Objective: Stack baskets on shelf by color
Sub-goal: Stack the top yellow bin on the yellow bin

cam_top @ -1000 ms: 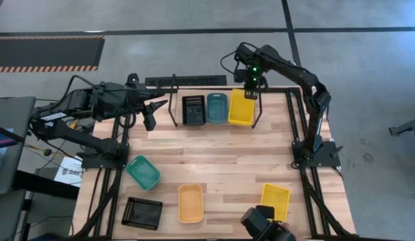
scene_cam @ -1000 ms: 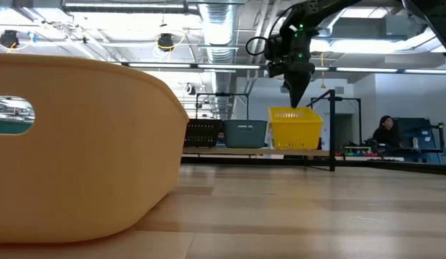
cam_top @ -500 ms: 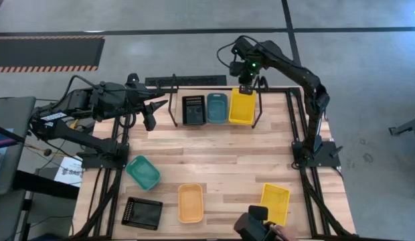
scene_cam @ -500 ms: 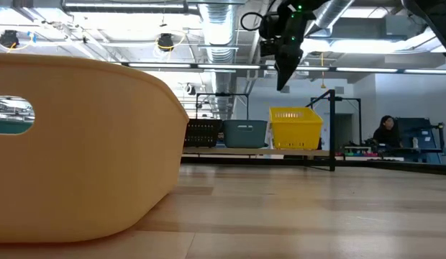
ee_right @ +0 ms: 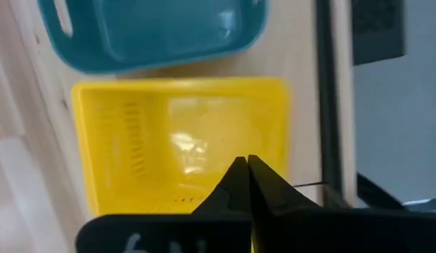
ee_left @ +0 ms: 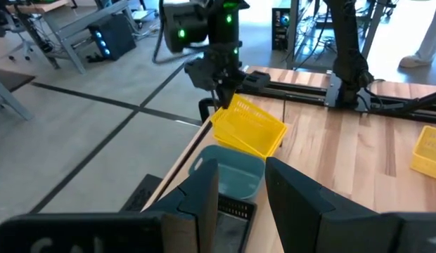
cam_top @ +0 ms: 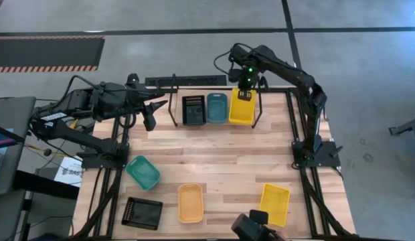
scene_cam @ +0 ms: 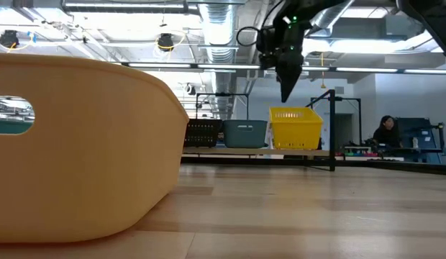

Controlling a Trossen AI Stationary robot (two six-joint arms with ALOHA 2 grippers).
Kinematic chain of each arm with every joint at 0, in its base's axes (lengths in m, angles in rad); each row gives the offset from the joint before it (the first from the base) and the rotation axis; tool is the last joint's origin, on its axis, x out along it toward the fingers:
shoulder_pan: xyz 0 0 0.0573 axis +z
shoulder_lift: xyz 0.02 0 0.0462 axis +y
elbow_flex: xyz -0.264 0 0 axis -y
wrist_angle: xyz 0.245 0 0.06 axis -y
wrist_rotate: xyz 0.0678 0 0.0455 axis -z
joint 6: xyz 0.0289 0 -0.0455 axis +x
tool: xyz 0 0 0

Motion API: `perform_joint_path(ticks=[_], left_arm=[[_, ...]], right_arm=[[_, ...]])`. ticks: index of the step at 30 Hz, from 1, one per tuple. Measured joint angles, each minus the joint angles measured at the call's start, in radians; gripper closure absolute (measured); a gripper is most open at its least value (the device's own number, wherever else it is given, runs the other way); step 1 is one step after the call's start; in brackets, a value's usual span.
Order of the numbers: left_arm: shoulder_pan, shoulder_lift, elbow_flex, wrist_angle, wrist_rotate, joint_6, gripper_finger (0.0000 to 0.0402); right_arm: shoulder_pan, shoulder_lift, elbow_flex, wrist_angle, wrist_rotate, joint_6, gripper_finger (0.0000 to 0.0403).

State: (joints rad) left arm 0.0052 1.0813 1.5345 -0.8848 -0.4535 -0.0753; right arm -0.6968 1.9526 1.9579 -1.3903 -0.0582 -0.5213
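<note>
Three baskets sit side by side on the shelf at the table's far edge: a black basket, a blue-grey basket and a yellow basket. My right gripper hangs shut above the yellow basket's far end, pointing down and touching nothing. In its wrist view the shut fingertips stand over the yellow basket. My left gripper waits open at the far left, nothing between its fingers. On the table lie a teal basket, a black basket, an orange basket and a yellow basket.
The orange basket fills the low view's left half. A dark camera mount sits at the near edge. The shelf's upright leg stands right of the yellow basket. Bare wood lies between the shelf and the loose baskets. A person sits far behind.
My right gripper has risen from the rim of the yellow basket on the shelf and now hangs clear above it. The yellow basket has stayed where it was on the shelf.
</note>
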Motion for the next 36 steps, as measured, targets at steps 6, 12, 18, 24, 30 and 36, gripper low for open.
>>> perform_joint_path(ticks=[6, 12, 18, 24, 30, 36], left_arm=[[0.000, 0.000, 0.000, -0.006, 0.001, 0.000, 0.0294], [0.000, 0.000, 0.000, -0.018, 0.001, 0.000, 0.0294], [0.000, 0.000, 0.000, -0.018, 0.001, 0.000, 0.0294], [0.000, 0.000, 0.000, -0.018, 0.001, 0.000, 0.0294], [0.000, 0.000, 0.000, -0.018, 0.001, 0.000, 0.0294], [0.000, 0.000, 0.000, -0.019, 0.001, 0.000, 0.0294]], right_arm=[[-0.010, 0.001, -0.114, 0.073, 0.002, 0.000, 0.0401], [-0.027, 0.001, -0.153, 0.108, 0.000, -0.003, 0.0402], [-0.028, -0.001, -0.153, 0.127, -0.027, 0.005, 0.0402], [0.033, -0.021, -0.124, 0.071, -0.029, 0.006, 0.0402], [0.093, -0.022, -0.035, 0.042, 0.104, -0.012, 0.0392], [0.090, -0.018, -0.021, 0.065, 0.136, -0.034, 0.0354]])
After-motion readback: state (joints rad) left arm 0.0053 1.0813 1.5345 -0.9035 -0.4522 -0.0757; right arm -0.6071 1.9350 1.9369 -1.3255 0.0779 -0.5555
